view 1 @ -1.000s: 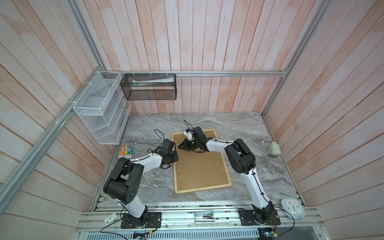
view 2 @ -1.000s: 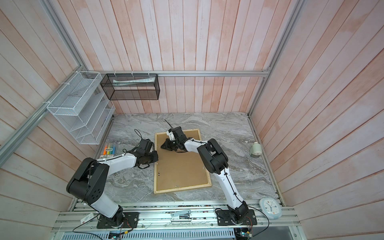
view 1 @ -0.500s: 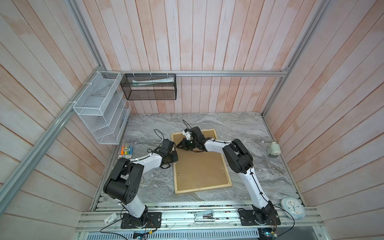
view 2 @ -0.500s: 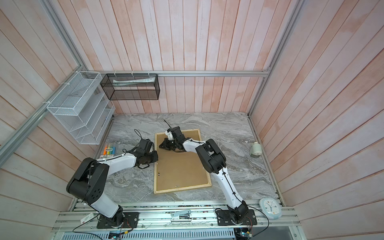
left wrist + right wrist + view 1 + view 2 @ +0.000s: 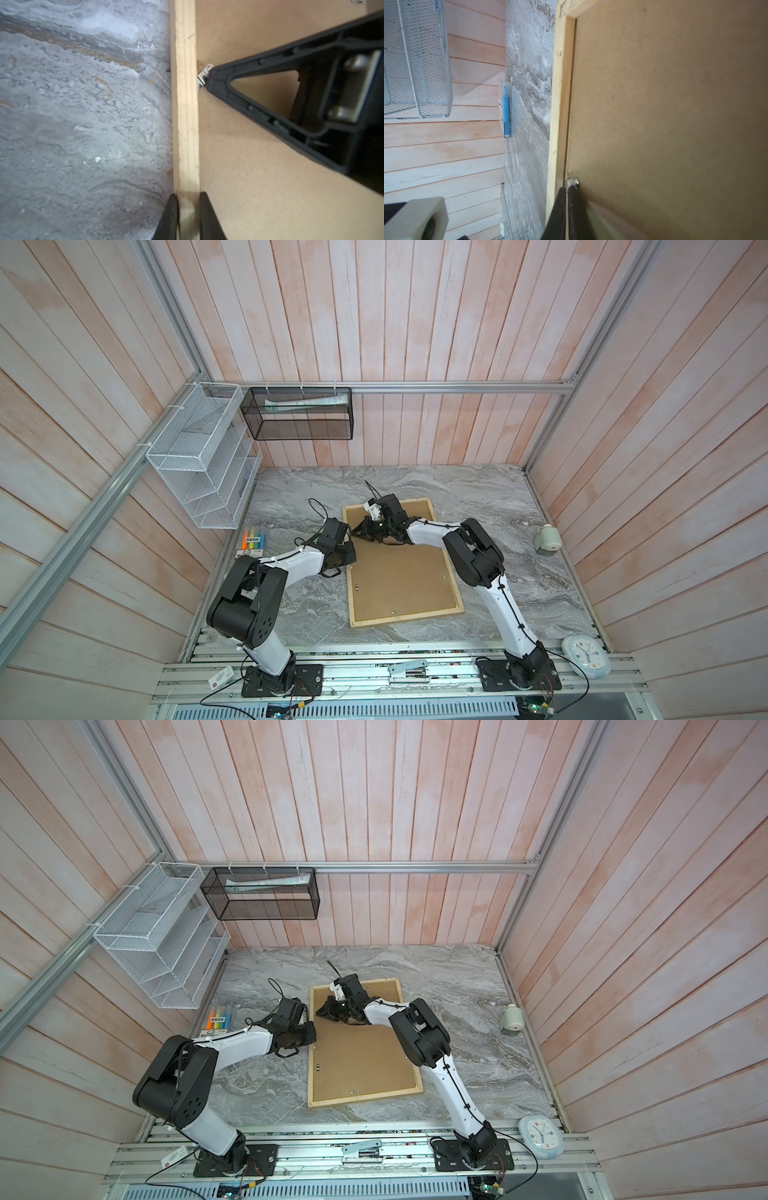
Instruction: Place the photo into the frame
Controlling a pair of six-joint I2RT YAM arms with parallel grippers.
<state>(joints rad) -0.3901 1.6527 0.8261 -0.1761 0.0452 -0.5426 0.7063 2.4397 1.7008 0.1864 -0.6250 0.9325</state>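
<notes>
I clamp the left hand (image 5: 188, 200) on the frame (image 5: 186, 124) rail so it can't skid on the bench (image 5: 83, 124) while I nose the closed right hand (image 5: 568, 192) at a metal tab (image 5: 204, 77) by the backing board (image 5: 249, 166); photo hidden, prob underneath.

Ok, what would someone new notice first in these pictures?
A pale wood frame lies back-up on the marble table, its brown backing board facing up, and both arms meet at its rail on the left in both top views. The left gripper clamps that rail, while the right gripper, shut, has its tip at a small metal tab on the rail's inner edge. No photo is in sight.
</notes>
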